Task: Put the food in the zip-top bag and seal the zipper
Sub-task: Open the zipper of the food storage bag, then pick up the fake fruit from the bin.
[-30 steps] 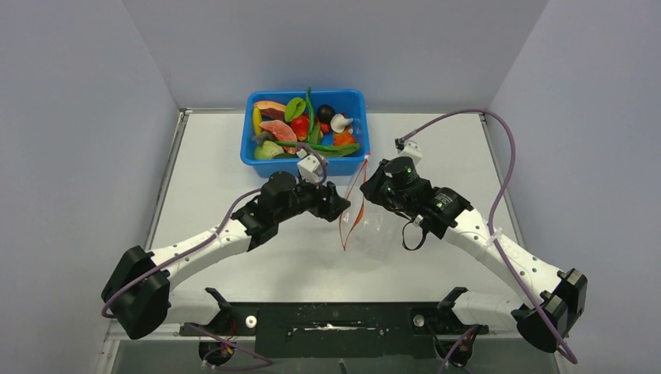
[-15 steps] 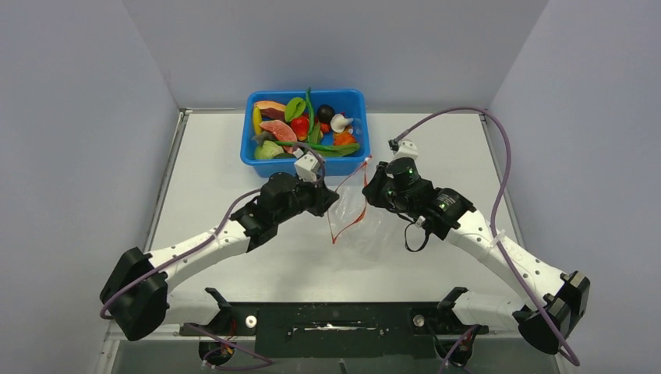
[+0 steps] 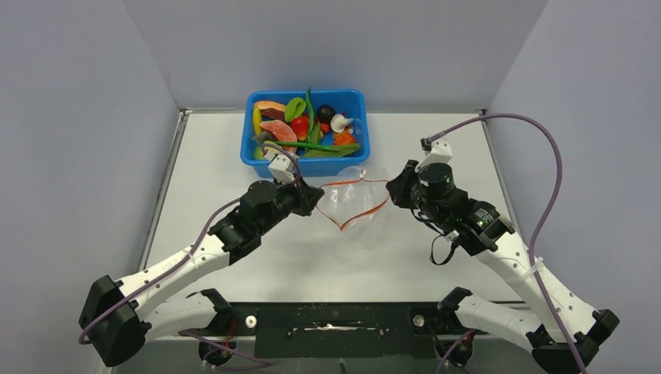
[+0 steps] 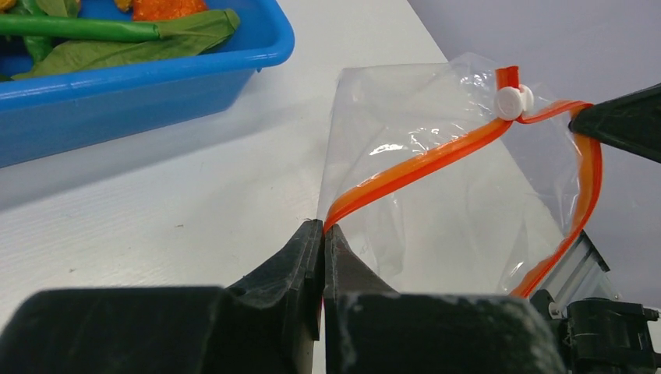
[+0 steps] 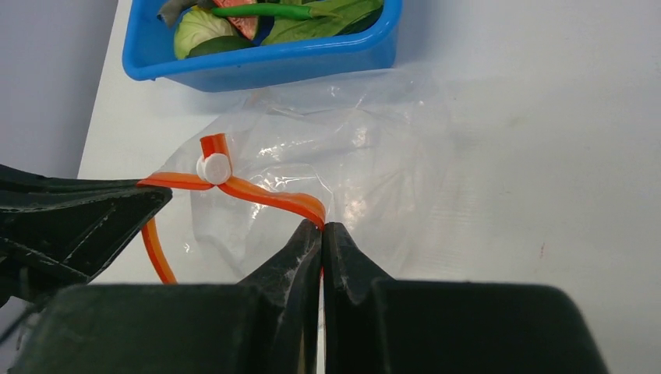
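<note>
Grips the zipper (image 4: 421, 160) with the left end effector (image 4: 322, 230), jaws clenched flat together on the red-orange strip where it meets the clear film. Grips the same strip further round the mouth with the right end effector (image 5: 322, 230), jaws likewise clenched with no gap showing between them. Carries nothing else in either grip.

Holds the zip-top bag (image 5: 390, 156) strung between the two, mouth spread into a wide loop. From above, shows one run of the strip fairly straight on the far side and the other sagging in a V toward the near edge of the counter (image 3: 436, 140). Shows the slider tab (image 4: 510, 101) sitting on the strip between the two grips, upright, with its orange stub on top. Leaves the crinkled body of the bag trailing down from the raised mouth onto the counter; cannot tell how much of it rests there.

Places the bag about midway between the left and right edges of the counter, nearer the far edge than the near one, just in front of the blue tub (image 3: 304, 165). Finds the tub at the middle of the far edge. Finds the food (image 3: 300, 125) heaped inside the tub: red fruit, long green pods, green leaves and an orange-red slice.
</note>
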Motion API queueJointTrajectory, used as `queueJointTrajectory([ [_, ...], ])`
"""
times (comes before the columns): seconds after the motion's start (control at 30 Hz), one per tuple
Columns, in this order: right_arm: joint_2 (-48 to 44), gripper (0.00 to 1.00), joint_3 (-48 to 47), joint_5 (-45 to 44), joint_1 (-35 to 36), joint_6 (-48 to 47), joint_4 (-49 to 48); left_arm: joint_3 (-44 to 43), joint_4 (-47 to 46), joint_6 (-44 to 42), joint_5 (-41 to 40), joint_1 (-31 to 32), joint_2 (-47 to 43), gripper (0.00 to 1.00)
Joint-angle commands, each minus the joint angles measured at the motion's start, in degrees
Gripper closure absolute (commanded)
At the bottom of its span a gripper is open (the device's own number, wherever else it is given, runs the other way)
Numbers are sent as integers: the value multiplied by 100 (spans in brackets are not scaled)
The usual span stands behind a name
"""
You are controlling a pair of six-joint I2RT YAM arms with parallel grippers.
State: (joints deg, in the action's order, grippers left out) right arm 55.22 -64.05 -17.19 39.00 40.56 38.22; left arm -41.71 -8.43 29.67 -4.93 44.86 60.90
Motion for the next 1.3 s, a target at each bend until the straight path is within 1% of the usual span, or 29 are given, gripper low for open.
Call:
queueJointTrajectory([
  [0.0,-159,100,98,-69,-33,16,-315,-169,54,242,12,-65,128,100],
  [0.03,-146,100,121,-55,-33,40,-338,-159,-31,282,161,-65,136,100],
  [0.07,-128,100,140,-35,-33,70,-357,-131,-155,332,331,-69,141,98],
  [0.17,-54,100,165,30,-33,60,-362,-117,-419,462,714,-73,132,74],
  [0.23,-32,100,169,4,-33,46,-318,-156,-421,495,789,-73,133,62],
  [0.37,-129,100,183,-161,-39,27,-247,-313,-106,505,579,-87,161,42],
  [0.43,-222,100,195,-332,-40,95,-160,-447,126,494,458,-153,208,36],
  [0.5,-300,100,245,-452,-42,107,-120,-558,268,496,504,-287,255,29],
  [0.7,-362,100,196,-560,-43,29,-74,-989,648,388,721,-870,402,27],
  [0.87,-334,100,174,-465,-41,-70,-208,-1178,883,260,346,-1597,565,27],
  [0.97,-328,100,189,-398,-42,-112,-289,-1356,1004,71,148,-1997,757,30],
  [1.1,-327,100,233,-309,-46,-127,-397,-1767,1150,-313,-207,-2322,1278,38],
  [1.27,-300,100,244,-173,-51,-127,-466,-2492,1189,-584,-306,-2544,2190,38],
])
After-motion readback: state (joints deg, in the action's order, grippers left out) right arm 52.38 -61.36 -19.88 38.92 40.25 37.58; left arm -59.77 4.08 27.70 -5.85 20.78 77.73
